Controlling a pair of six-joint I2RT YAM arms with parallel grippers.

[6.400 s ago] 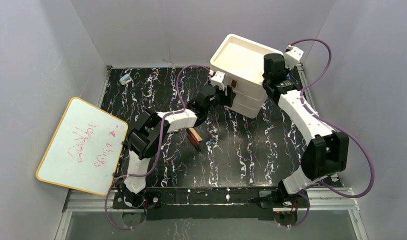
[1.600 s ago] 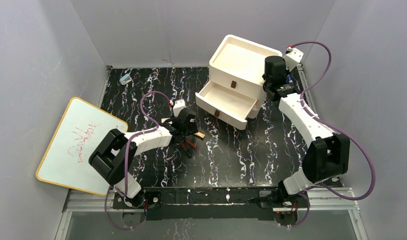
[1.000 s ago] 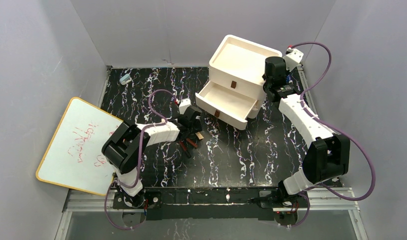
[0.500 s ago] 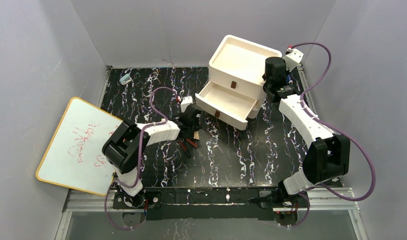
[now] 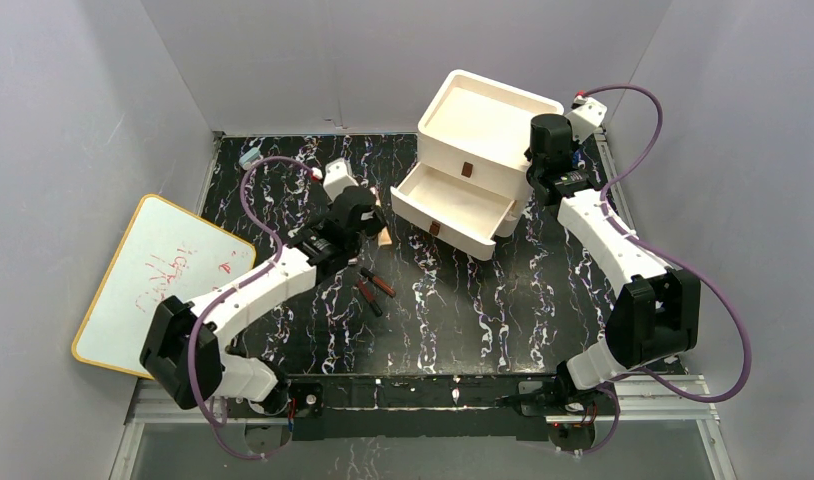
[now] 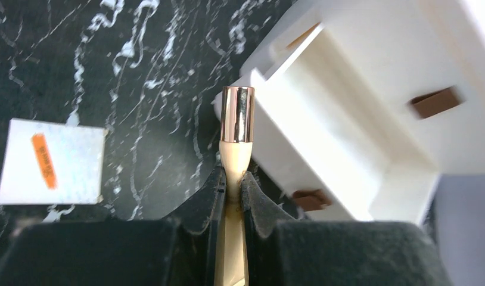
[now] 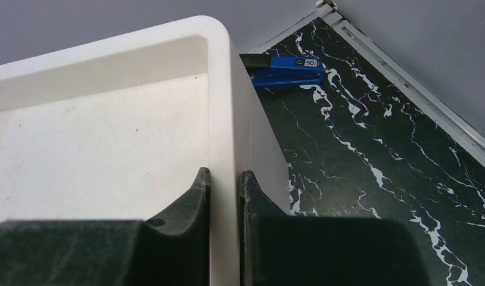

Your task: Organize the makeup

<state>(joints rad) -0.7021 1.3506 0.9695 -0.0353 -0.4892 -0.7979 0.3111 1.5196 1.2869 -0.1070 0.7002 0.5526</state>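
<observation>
My left gripper is shut on the tan stick-like tube, whose copper cap points to the back, past the open middle drawer of the white drawer box. The tube hangs above the table, just left of the drawer. Thin black-and-red pencils lie on the black marble table in front of the left gripper. My right gripper is shut on the box's top rim, seen at the box's right side in the top view.
A whiteboard leans at the left edge. A small light-blue object lies at the back left. A blue stapler lies right of the box. A white card with an orange mark lies on the table.
My left gripper closed on the tan tube beside the pencils, then lifted it back and left. The right arm has not moved.
</observation>
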